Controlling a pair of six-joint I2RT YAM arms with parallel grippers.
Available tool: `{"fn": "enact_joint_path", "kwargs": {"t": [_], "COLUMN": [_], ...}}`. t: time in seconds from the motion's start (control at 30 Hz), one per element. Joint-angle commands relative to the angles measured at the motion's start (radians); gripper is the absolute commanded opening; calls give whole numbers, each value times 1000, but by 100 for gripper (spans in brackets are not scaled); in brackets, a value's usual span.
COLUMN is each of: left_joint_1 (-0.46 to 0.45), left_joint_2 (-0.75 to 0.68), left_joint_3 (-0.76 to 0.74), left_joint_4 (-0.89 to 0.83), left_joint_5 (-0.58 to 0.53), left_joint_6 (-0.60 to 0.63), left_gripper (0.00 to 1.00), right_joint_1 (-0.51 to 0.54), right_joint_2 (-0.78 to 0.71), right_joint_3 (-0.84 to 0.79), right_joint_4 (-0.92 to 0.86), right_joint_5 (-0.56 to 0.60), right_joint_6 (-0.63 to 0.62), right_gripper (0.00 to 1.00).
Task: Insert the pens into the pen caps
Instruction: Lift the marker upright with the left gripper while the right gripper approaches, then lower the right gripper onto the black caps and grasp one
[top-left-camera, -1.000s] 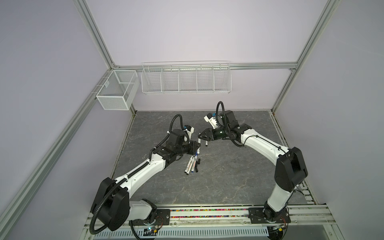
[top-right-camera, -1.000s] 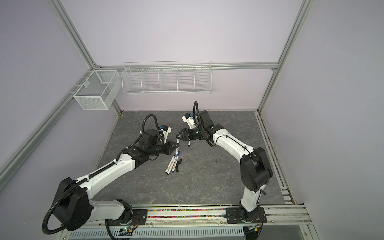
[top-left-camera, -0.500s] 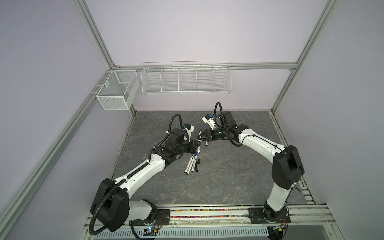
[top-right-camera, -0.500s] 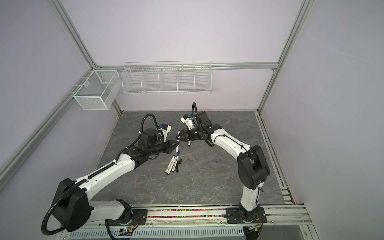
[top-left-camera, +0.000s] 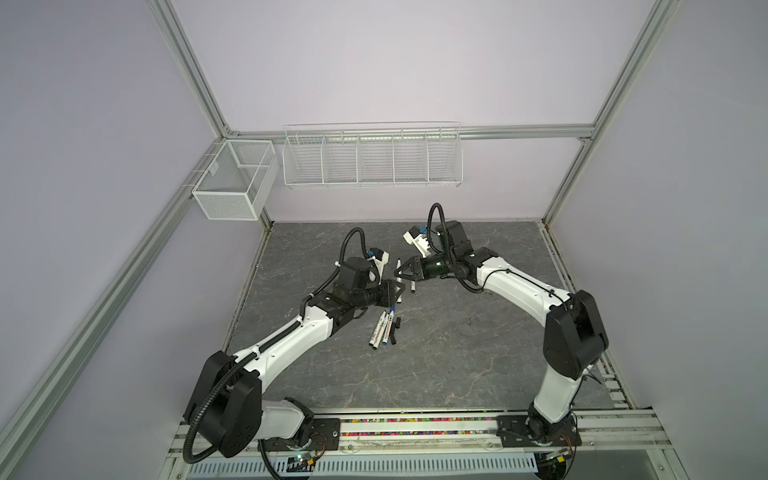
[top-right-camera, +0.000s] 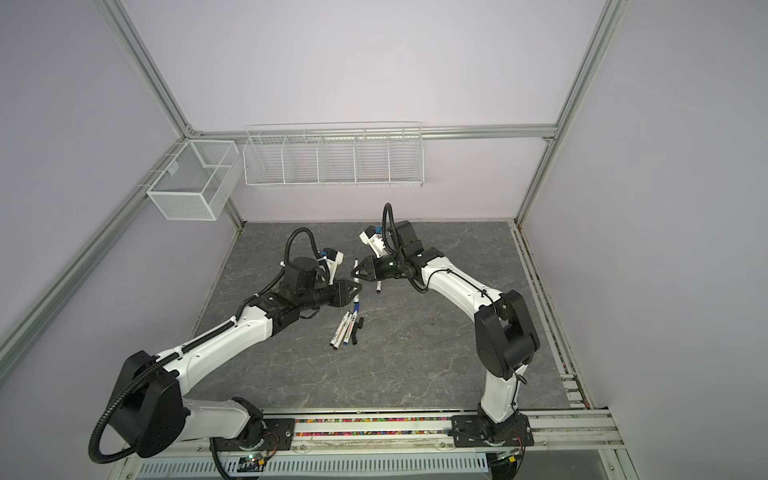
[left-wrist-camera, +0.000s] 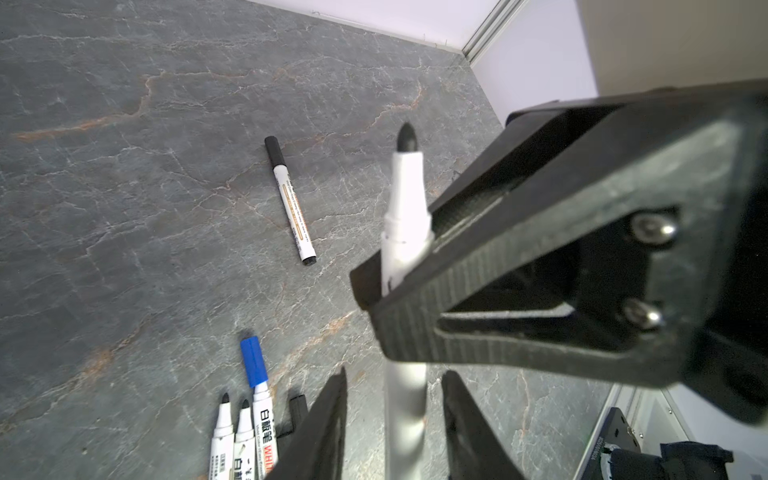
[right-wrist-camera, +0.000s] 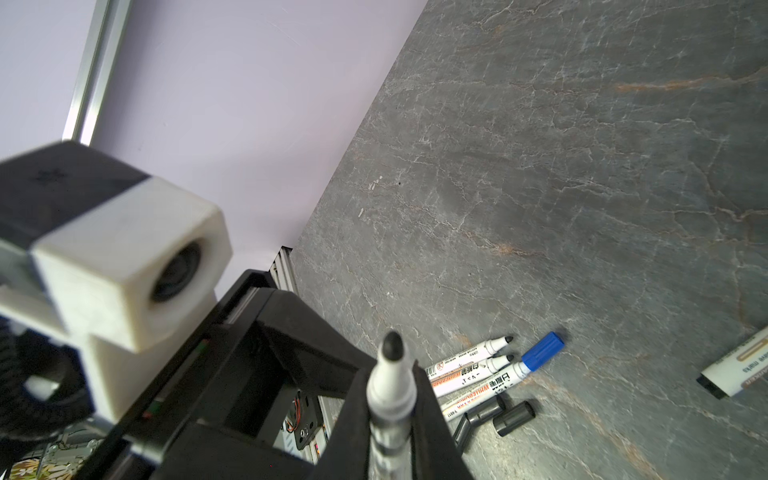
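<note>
Black right end effector (right-wrist-camera: 390, 409) is clamped on the uncapped pen (left-wrist-camera: 405, 187), tip clear; the left end effector (left-wrist-camera: 395, 386) stands parted around its barrel, not touching. Best draw the left one straight back (no sideways drag), then fetch a black cap (right-wrist-camera: 513, 417) lying beside the loose pens (right-wrist-camera: 459, 368) on the surface (right-wrist-camera: 582, 166)

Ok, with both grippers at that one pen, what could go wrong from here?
Only the right gripper clamps the pen, near its bare tip; the long barrel could swing in that grip.
The left gripper stands open around the barrel; pulling away askew could knock it.
The caps lie against other pens; grabbing one may scatter them.
</note>
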Motion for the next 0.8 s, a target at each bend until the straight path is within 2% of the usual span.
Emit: {"fn": "enact_joint_path", "kwargs": {"t": [0.0, 0.17, 0.27, 0.37, 0.4, 0.5, 0.57, 0.67, 0.77], "left_joint_1": [-6, -6, -6, -5, -6, 0, 11, 40, 76], "left_joint_2": [27, 42, 37, 20, 13, -26, -49, -91, -127], "left_joint_3": [16, 27, 27, 21, 15, -23, -50, -109, -170], "left_joint_4": [32, 45, 52, 52, 52, 59, 45, 30, 34], "left_joint_5": [9, 22, 23, 22, 12, -61, -156, -285, -340], "left_joint_6": [12, 13, 12, 11, 7, -24, -78, -148, -219], "left_gripper": [35, 30, 18, 0, 0, 0, 0, 0, 0], "right_joint_1": [-8, -15, -19, -25, -27, -25, -16, -2, 27], "right_joint_2": [-23, -25, -26, -26, -26, -33, -46, -55, -27], "right_joint_3": [-10, -19, -26, -34, -37, -48, -67, -115, -131], "right_joint_4": [46, 66, 71, 73, 70, 9, -65, -166, -258], "right_joint_5": [-9, -23, -20, -19, -20, 4, 49, 127, 196], "right_joint_6": [15, 39, 47, 54, 53, 12, -51, -143, -211], "right_gripper": [16, 15, 16, 16, 17, 41, 49, 51, 51]}}
